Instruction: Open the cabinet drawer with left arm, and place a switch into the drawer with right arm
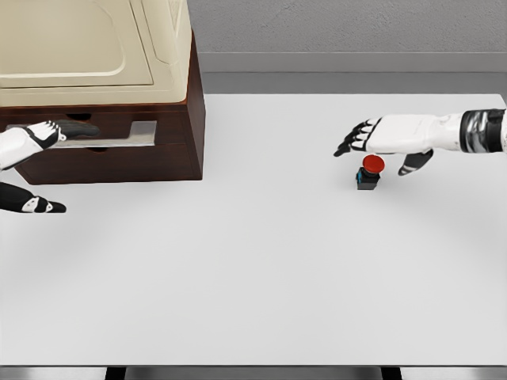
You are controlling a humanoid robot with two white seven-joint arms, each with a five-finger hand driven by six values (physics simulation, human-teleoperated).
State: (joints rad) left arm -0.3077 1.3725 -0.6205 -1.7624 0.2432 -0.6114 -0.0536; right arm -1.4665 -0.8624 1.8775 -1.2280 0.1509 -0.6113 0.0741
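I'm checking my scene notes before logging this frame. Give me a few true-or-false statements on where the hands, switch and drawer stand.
1. The switch has a red button on top. True.
2. The right robot hand has lifted the switch off the table. False: the switch stands on the table, and the hand is above and just behind it with fingers spread.
3. The left robot hand is at the front of the cabinet drawer. True.
4. The switch lies inside the drawer. False: it is out on the table, far to the right of the cabinet.
5. The cabinet stands at the table's right edge. False: it is at the far left.
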